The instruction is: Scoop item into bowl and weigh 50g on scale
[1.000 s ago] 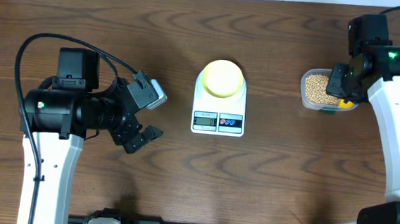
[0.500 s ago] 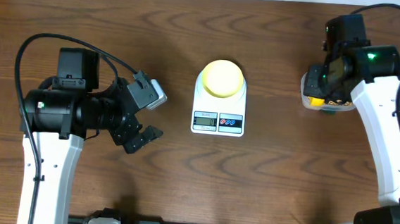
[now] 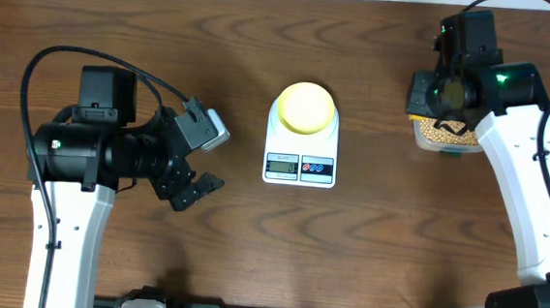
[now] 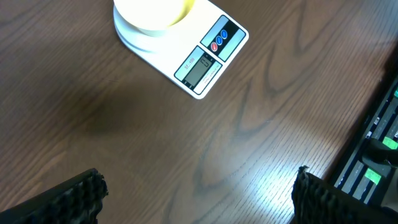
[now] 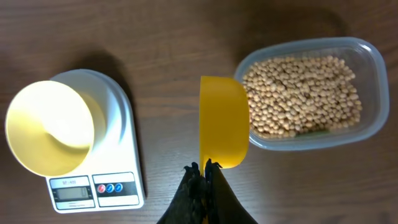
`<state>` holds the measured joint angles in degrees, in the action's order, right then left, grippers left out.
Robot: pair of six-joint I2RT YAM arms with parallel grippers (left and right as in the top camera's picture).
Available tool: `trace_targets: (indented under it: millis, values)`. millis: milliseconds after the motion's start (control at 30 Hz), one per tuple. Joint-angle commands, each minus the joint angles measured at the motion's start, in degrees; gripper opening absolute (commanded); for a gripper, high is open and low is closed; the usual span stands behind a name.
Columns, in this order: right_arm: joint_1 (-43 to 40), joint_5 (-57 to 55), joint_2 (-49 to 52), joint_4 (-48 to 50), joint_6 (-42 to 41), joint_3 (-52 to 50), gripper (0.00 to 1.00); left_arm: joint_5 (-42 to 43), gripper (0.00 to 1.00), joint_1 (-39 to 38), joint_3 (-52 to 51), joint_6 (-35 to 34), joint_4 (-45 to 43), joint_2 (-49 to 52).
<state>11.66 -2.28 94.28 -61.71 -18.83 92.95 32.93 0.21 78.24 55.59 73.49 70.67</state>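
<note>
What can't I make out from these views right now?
Scale reading: digits too small in overhead and right wrist, blurred in left wrist.
Spoon contents: right wrist shows only its outside; overhead, the right arm largely hides it.
Tub and beans: overhead, mostly under the right arm.
Bowl: cut off by the top edge in left wrist.

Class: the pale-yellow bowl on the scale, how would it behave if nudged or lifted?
The bowl looks empty and thin-walled, so it is probably light and easy to lift. It rests on the smooth white scale, so a nudge would likely slide it. Its wide, round shape suggests it would slide before tipping.
</note>
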Motion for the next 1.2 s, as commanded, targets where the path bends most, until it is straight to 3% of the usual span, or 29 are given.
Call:
trace_targets:
  millis: [0,667,867,1000,1100,1167]
  values:
    - [0.42,-0.15,-0.39,0.9,0.44,1.01,0.01,0.94,0.98,0.0,-0.09,0.94,0.2,-0.15]
    - [-0.48,11.65,-0.35,6.05,4.0,1.01,0.01,0.94,0.98,0.0,-0.09,0.94,0.2,-0.15]
    - [-3.13,23.06,-0.35,7.61,6.27,1.01,0.01,0.94,0.98,0.0,-0.09,0.94,0.2,-0.15]
    - [-4.13,24.96,-0.31,7.54,6.86,1.01,0.01,0.94,0.98,0.0,-0.09,0.94,0.2,-0.15]
    - [-4.09,34.25,0.15,7.96,12.94,1.01,0.01,0.94,0.98,0.0,-0.09,0.94,0.2,-0.15]
    - [-4.09,34.53,0.55,7.41,13.2,1.01,0.01,0.94,0.98,0.0,-0.09,0.94,0.2,-0.15]
